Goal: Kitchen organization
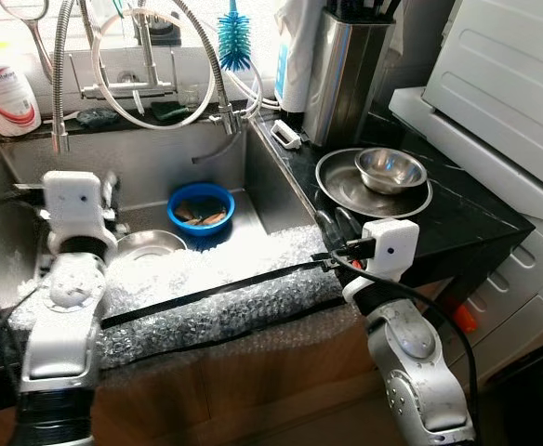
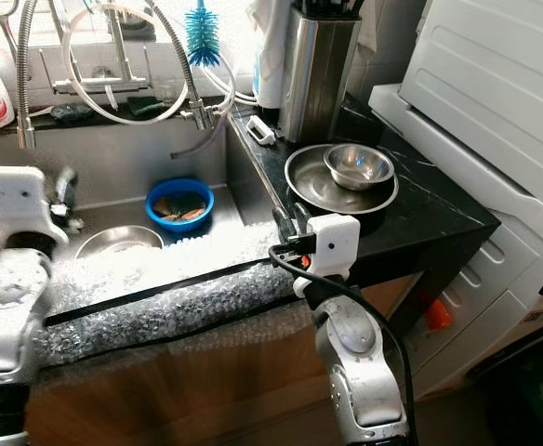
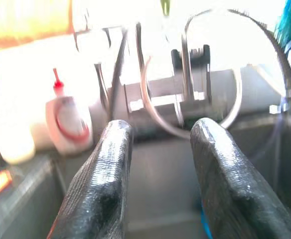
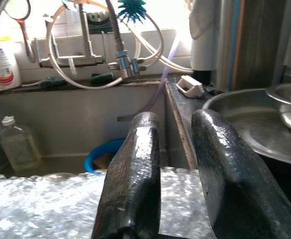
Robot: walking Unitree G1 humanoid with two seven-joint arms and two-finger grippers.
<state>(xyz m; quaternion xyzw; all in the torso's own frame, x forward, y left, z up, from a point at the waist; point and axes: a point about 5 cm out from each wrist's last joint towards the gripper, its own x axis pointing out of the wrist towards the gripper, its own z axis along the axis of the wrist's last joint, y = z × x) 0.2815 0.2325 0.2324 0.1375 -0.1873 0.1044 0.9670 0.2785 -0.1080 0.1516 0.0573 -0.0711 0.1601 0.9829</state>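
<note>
Both grippers, left and right, hover released and empty at the sink; next, probably reaching the steel plate and bowl.

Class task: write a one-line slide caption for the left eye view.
Both grippers open near a sink holding a blue bowl.

Black desk carries a steel plate with bowl, plus a knife block behind.
</note>
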